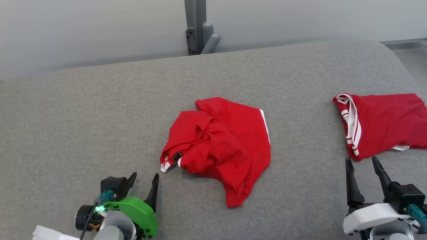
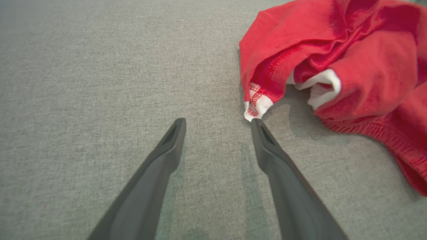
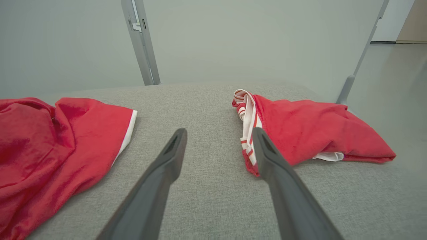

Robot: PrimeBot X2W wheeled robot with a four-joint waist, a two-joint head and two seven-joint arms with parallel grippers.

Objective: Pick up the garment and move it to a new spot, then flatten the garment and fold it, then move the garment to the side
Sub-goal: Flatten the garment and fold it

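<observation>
Pickup not begun: crumpled red garment [image 1: 220, 146] lies loose. Left end effector [image 1: 144, 175] spread beside white cuff [image 2: 257, 106]; right end effector [image 1: 362, 160] spread, empty. Next, likely: pinch cuff, lift.

Left gripper [image 1: 145, 175]: 2 dark tapered fingers [image 1: 153, 195], bright green cover [image 1: 140, 211], teal connector [image 1: 106, 196], lit green lamp [image 1: 99, 209], black cable [image 1: 87, 224]. Right gripper [image 1: 362, 160]: 2 matching fingers, white shell [image 1: 370, 213], black block [image 1: 407, 195].
</observation>
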